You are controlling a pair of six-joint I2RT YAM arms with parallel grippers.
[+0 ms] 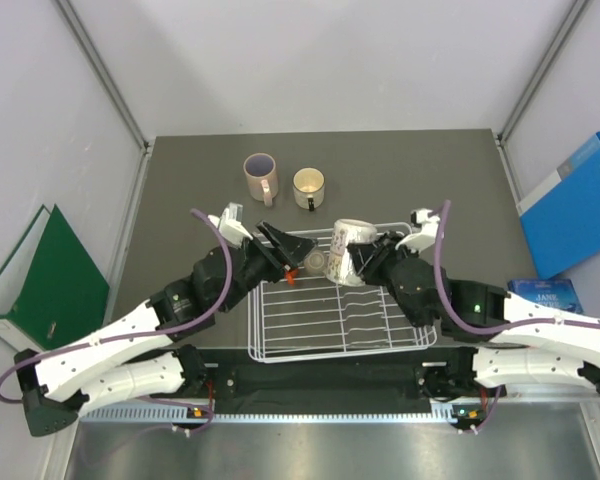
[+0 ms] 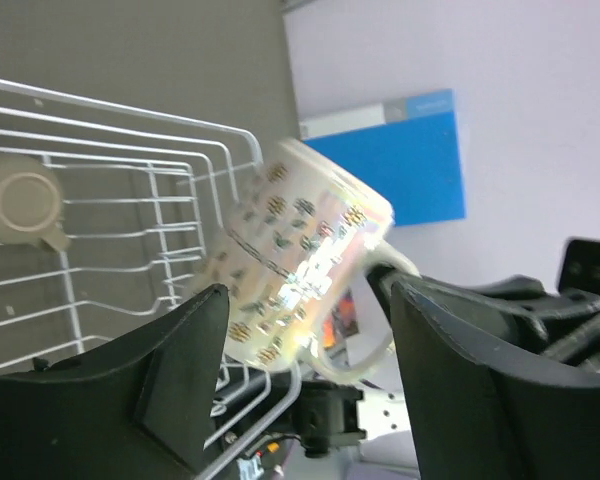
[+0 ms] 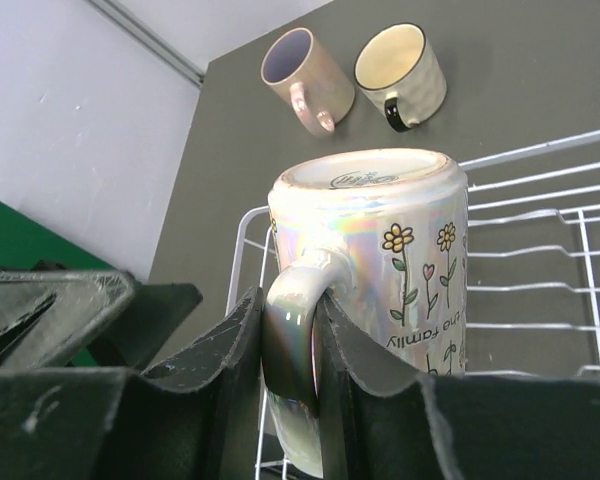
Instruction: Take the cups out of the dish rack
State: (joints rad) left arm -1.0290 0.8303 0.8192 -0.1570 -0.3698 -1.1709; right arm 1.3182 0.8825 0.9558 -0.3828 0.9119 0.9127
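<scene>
Cups out so far: pinkish mug [image 1: 260,175] and cream mug [image 1: 309,185], upright near the counter's [image 1: 430,180] far edge. Right hand [image 3: 290,340] clamps the flowered mug [image 3: 380,250] by its handle, bottom-up over the dish rack's [image 1: 280,330] far rim; small tan cup [image 1: 313,262] sits inside. Left hand [image 1: 278,248], wide and empty, crowds the lift.

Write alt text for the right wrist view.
The right tool grips the handle of an upside-down pearly white ceramic flower-print mug at the white wire dish rack. Beyond, a pinkish-beige mug with purple inside and a cream mug sit on the dark grey table.
</scene>
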